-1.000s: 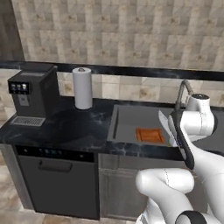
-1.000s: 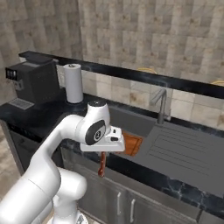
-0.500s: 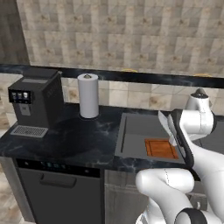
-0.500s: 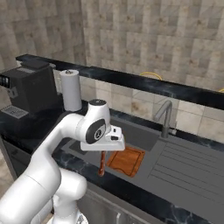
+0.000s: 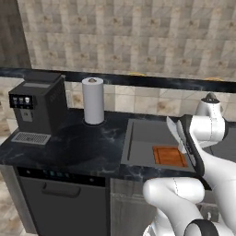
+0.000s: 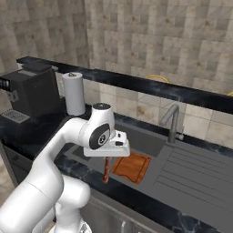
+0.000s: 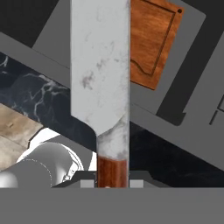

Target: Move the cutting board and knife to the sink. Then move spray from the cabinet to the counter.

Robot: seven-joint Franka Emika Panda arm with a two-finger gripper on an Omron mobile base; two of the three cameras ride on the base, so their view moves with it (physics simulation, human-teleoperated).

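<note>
- Holding one knife [image 6: 106,169], the hand [image 6: 107,157] is clamped on it.
- One cutting board [image 6: 131,166] lies just beside the hand, apparently in the sink [image 6: 150,141].
- Both base views have shifted since earlier.

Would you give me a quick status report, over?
Gripper shut on knife. Cutting board lying in sink. Knife hanging above sink's front edge, path unobstructed.

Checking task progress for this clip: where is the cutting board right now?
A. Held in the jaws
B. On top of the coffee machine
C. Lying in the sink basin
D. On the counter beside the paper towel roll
C: the board lies flat on the floor of the sink basin, while the gripper holds the knife above the sink's front edge.
</note>
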